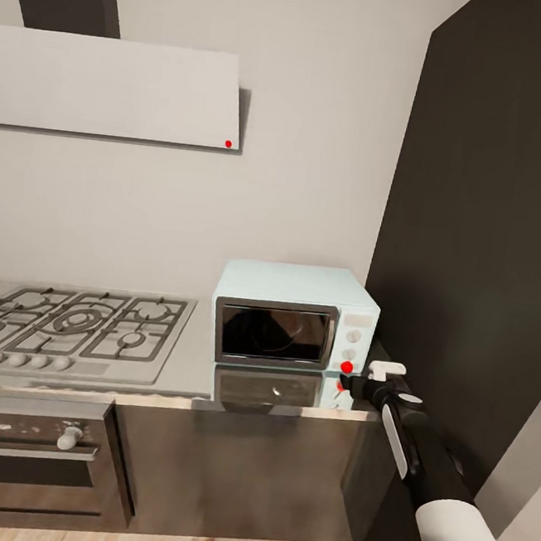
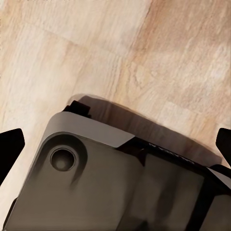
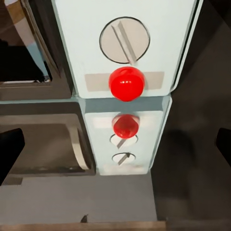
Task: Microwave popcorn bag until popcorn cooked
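Observation:
The pale mint-blue microwave (image 1: 297, 294) stands on the silver-grey countertop (image 1: 184, 378) with its dark glass door closed. My right gripper (image 1: 350, 384) hovers just in front of the red round light (image 1: 346, 367) at the bottom of the control panel. In the right wrist view, that red light (image 3: 126, 83) sits under a white knob (image 3: 124, 40), and both are mirrored in the countertop (image 3: 77, 202). The right gripper (image 3: 115, 147) is open, with dark fingertips (image 3: 9, 151) at the frame edges and nothing between them. My left gripper (image 2: 115, 147) is open over the floor. The popcorn bag and popcorn are out of view.
A steel gas hob (image 1: 73, 329) with a red-tipped knob row lies left of the microwave, over a black-and-steel oven (image 1: 30, 462). A tall dark cabinet (image 1: 490, 244) closes the right side. The left wrist view shows pale wood floor (image 2: 96, 48) and the robot's grey base (image 2: 106, 183).

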You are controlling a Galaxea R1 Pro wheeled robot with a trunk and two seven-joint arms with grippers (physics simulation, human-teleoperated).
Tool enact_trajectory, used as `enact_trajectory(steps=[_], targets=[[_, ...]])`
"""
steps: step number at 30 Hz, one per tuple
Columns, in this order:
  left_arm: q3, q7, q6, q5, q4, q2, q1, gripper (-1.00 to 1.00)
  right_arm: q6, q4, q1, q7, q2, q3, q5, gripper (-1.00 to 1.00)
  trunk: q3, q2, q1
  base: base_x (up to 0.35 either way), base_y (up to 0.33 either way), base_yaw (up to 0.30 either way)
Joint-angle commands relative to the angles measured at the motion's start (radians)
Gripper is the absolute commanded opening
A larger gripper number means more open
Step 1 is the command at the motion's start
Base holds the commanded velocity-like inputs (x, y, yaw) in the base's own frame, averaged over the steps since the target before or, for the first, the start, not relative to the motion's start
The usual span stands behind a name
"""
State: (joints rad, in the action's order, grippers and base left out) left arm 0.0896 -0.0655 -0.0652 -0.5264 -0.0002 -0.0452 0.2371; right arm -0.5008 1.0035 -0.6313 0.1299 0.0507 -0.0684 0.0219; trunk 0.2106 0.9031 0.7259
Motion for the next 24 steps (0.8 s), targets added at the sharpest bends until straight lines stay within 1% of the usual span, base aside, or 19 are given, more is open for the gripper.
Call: enact_trajectory(steps=[1, 3, 5, 6, 8, 10, 18, 24], targets=[[0.009, -0.004, -0.003, -0.007, 0.000, 0.000, 0.001, 1.00, -0.005, 0.001, -0.001, 0.008, 0.000, -0.002, 0.001, 1.00, 0.001, 0.001, 0.000, 0.000, 0.000, 0.000], [0.009, -0.004, -0.002, -0.007, 0.000, 0.001, 0.001, 1.00, -0.005, 0.000, -0.001, 0.023, 0.000, -0.002, -0.001, 1.00, 0.001, 0.001, 0.000, 0.000, 0.000, 0.000], [0.009, -0.004, -0.002, -0.007, 0.000, 0.001, 0.001, 1.00, -0.005, 0.000, -0.001, 0.036, 0.000, -0.014, -0.002, 1.00, 0.001, 0.001, 0.000, 0.000, 0.000, 0.000], [0.009, -0.004, -0.002, -0.007, 0.000, 0.001, 0.001, 1.00, -0.005, 0.000, -0.001, 0.043, -0.001, -0.049, -0.002, 1.00, 0.001, 0.001, 0.000, 0.000, 0.000, 0.000], [0.009, -0.004, -0.002, -0.007, 0.000, 0.001, 0.001, 1.00, -0.004, 0.000, -0.001, 0.046, -0.001, -0.083, 0.001, 1.00, 0.001, 0.001, 0.000, 0.000, 0.000, 0.000], [0.009, -0.004, -0.002, -0.007, 0.000, 0.001, 0.001, 1.00, -0.004, 0.000, -0.001, 0.046, -0.002, -0.092, 0.006, 1.00, 0.001, 0.001, 0.000, 0.000, 0.000, 0.000], [0.009, -0.004, -0.003, -0.007, 0.000, 0.001, 0.001, 1.00, 0.018, 0.000, -0.001, 0.044, -0.002, -0.095, 0.009, 1.00, 0.001, 0.001, 0.000, 0.077, 0.000, 0.000], [0.009, -0.004, -0.003, -0.007, 0.000, 0.001, 0.001, 1.00, 0.021, -0.001, -0.001, 0.045, -0.002, -0.092, 0.010, 1.00, 0.001, 0.001, 0.000, 0.107, 0.000, 0.000]])
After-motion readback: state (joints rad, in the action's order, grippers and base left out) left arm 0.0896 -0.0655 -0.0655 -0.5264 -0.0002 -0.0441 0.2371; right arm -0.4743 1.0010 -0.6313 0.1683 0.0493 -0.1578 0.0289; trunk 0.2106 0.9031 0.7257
